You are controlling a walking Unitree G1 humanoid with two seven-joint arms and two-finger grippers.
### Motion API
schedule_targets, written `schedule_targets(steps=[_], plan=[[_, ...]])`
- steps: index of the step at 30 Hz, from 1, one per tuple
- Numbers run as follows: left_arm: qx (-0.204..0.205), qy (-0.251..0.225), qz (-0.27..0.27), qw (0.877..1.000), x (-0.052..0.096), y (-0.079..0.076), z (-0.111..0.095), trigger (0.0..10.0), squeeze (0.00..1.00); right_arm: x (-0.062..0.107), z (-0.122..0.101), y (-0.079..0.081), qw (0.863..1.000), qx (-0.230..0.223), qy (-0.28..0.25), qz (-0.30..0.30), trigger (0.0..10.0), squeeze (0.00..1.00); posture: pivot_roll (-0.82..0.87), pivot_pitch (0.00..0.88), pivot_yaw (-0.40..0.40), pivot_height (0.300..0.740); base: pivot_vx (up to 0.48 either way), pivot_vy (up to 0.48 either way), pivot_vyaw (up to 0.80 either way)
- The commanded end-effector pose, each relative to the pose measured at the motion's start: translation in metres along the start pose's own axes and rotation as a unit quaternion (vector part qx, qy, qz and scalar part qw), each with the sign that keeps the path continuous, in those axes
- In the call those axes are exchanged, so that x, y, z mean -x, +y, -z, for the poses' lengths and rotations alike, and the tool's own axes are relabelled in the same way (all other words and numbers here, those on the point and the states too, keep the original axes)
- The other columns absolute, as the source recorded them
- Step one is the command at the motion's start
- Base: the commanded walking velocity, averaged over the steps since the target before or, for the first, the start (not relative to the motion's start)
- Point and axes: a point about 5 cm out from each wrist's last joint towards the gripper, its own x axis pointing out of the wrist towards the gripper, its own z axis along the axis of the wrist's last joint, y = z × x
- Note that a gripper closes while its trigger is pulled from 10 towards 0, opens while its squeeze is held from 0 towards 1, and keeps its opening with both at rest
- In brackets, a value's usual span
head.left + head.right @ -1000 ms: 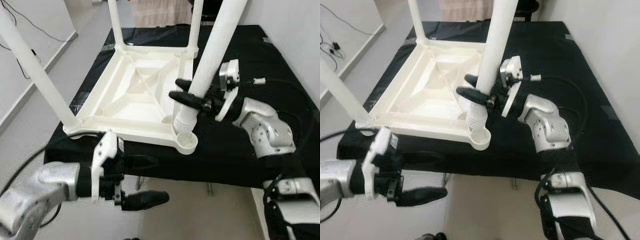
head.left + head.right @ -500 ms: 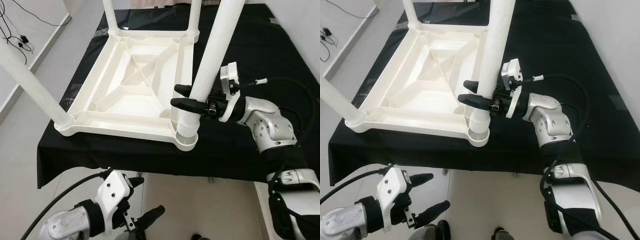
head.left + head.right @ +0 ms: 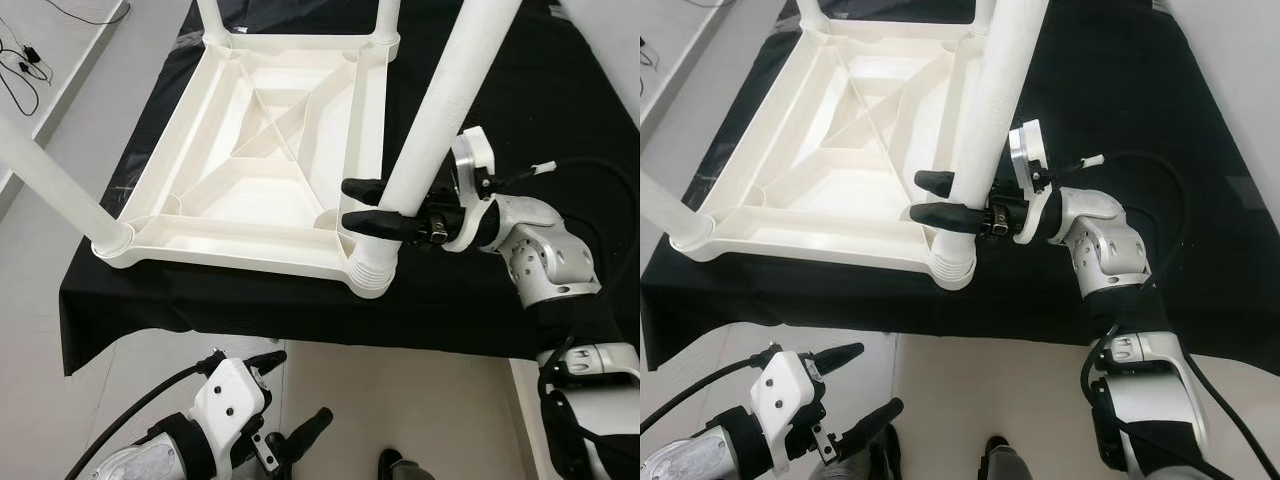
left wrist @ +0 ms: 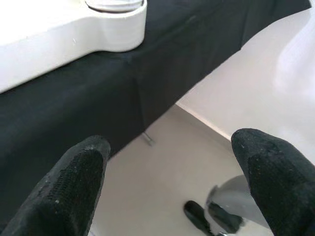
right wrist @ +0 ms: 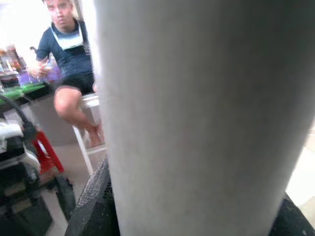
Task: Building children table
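- Children's table: smooth white moulded plastic, lying upside down on a black cloth. Its underside forms a shallow square tray with raised rims, a cross of diagonal ribs and a rounded socket at each corner.
- Table legs: plain white round tubes standing up from the corner sockets. The nearest leg ends in a ridged, threaded collar seated in the front right corner socket; it leans slightly. Another leg rises from the front left corner, and two more stand at the far corners.
- Right gripper: two long black fingers closed around the nearest leg, one on each side, just above the ridged collar. The right wrist view shows the matt white tube pressed between the textured black pads.
- Right arm: silver, jointed, reaching over the cloth from the robot's right, with a black cable along it.
- Left gripper: held low, below the front edge of the cloth and over the floor, apart from the table; its black fingers are spread and hold nothing.
- Surface: the black cloth covers a raised platform and hangs down over its front edge.
- Room: pale smooth floor; thin black cables hang against the wall at the far left.
- Background, right wrist view: a seated person in a dark top, blurred.
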Motion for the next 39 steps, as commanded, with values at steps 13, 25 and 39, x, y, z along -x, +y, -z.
schedule_targets(steps=[13, 25, 39], plan=[[0.001, -0.002, 0.005, 1.000, 0.001, -0.008, 0.004, 10.0, 0.00, -0.015, 0.031, 0.006, 0.985, 0.030, 0.154, -0.077, 10.0, 0.00, 0.07, 0.402, 0.040, 0.740, 0.000, 0.000, 0.00], [-0.003, -0.004, 0.003, 1.000, 0.000, -0.007, 0.005, 10.0, 0.00, -0.023, 0.024, 0.006, 0.974, 0.078, 0.180, -0.118, 10.0, 0.00, 0.07, 0.403, 0.031, 0.740, 0.000, 0.000, 0.00], [-0.004, -0.003, -0.001, 1.000, -0.002, -0.007, 0.007, 10.0, 0.00, -0.028, 0.066, 0.009, 0.936, 0.030, 0.224, 0.268, 10.0, 0.00, 0.04, 0.393, -0.013, 0.740, 0.000, 0.000, 0.00]])
